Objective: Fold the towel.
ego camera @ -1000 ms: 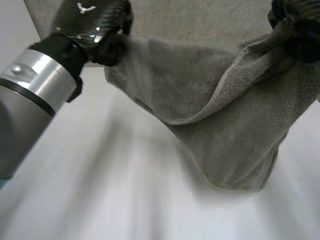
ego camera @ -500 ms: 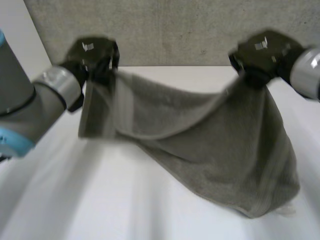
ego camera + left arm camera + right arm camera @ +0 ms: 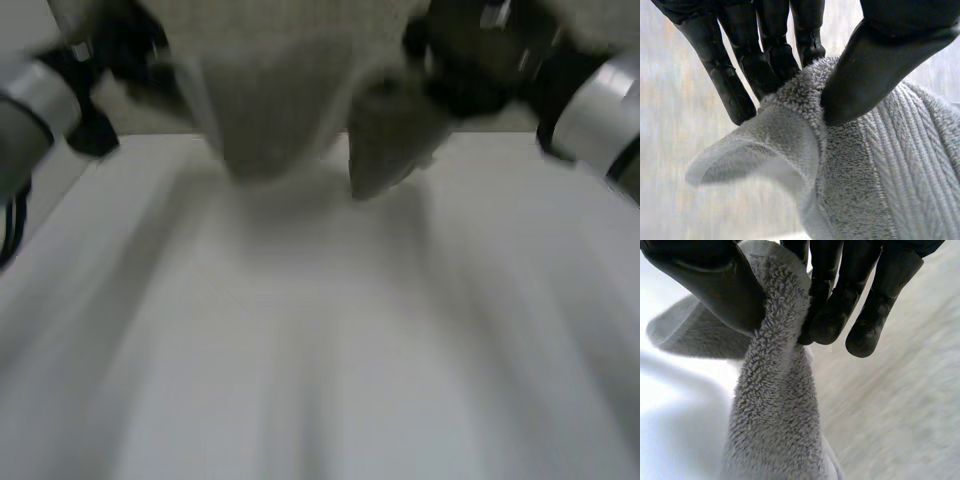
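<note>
Towel (image 3: 385, 150): up off the table (image 3: 320, 360), strung between both hands at the far side. Two lobes hanging down over the far part of the tabletop, one nearer each hand. Contact with the tabletop: cannot tell.

Left hand (image 3: 120, 45): far left, raised. Left arm (image 3: 35, 95) coming in from the left edge.
- Left wrist view: thumb (image 3: 875, 65) pressed onto the towel's top edge, against fingers (image 3: 765, 60) behind the cloth.
- Fingers nearly straight and close together; cloth pinched between them and the thumb.
- Free corner flap sticking out beside the fingertips.
- Ribbed woven band running along the towel below the thumb, plain looped pile next to it.

Right hand (image 3: 470, 55): far right, raised to about the same height. Right arm (image 3: 600, 105) coming in from the right edge.
- Right wrist view: thumb (image 3: 710, 285) on one face of a bunched fold, fingers (image 3: 835, 310) on the other, closed on it.
- Cloth squeezed narrow at the pinch, then dropping straight down as a thick strip of looped pile.
- Outermost finger apart from the cloth, curled like the rest.
- White tabletop below and beside the hanging strip; a further fold of towel behind the thumb.
</note>
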